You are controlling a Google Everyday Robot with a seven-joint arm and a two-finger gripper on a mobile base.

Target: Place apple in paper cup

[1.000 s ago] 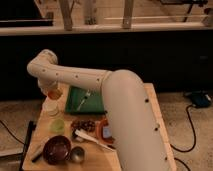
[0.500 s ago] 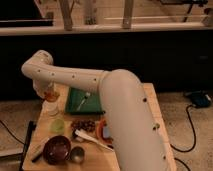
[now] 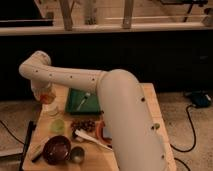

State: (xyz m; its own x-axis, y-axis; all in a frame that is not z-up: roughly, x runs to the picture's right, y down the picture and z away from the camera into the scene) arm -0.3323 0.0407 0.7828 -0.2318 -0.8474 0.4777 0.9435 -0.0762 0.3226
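The apple [image 3: 47, 96] shows as a small orange-red patch in my gripper [image 3: 46, 95], at the left side of the wooden table. The gripper is opening around the apple and hangs straight down from the white arm's wrist. The white paper cup [image 3: 50, 109] stands directly below the gripper, its mouth just under the apple. Most of the apple is hidden by the gripper.
A pale green cup [image 3: 57, 125] stands in front of the paper cup. A brown bowl [image 3: 56, 149] and a small grey metal cup [image 3: 77, 154] stand near the front edge. A green tray [image 3: 82, 101], dark brown food [image 3: 83, 124] and a white spoon [image 3: 93, 139] lie mid-table. The arm [image 3: 125, 115] covers the right side.
The gripper with the apple has shifted slightly left and now hangs over the paper cup. The elbow has swung left with it.
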